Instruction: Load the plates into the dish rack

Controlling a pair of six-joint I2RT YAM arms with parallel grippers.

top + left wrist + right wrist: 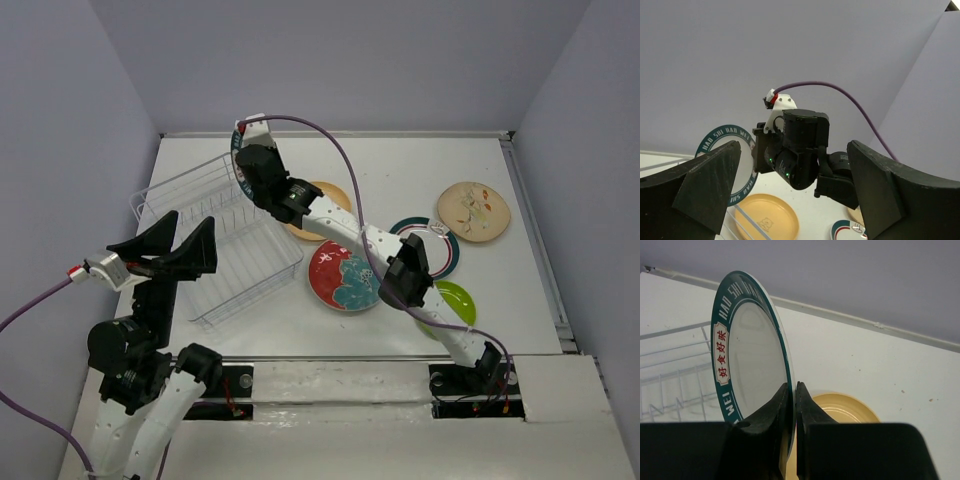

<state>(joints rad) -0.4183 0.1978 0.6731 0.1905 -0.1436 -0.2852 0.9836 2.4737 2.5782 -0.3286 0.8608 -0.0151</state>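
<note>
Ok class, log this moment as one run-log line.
right end effector: shut on teal-rimmed plate, upright by dish rack's far end | left end effector: open, empty | five plates on table

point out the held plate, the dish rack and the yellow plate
held plate (751, 360), right wrist view, pale centre
dish rack (235, 265), top view, bare floor
yellow plate (845, 410), right wrist view, its face

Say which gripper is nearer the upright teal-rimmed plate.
Right. The right gripper is shut on the rim of the teal-rimmed plate, by the far corner of the dish rack. The left gripper hangs open at its near-left side, well apart.
</note>
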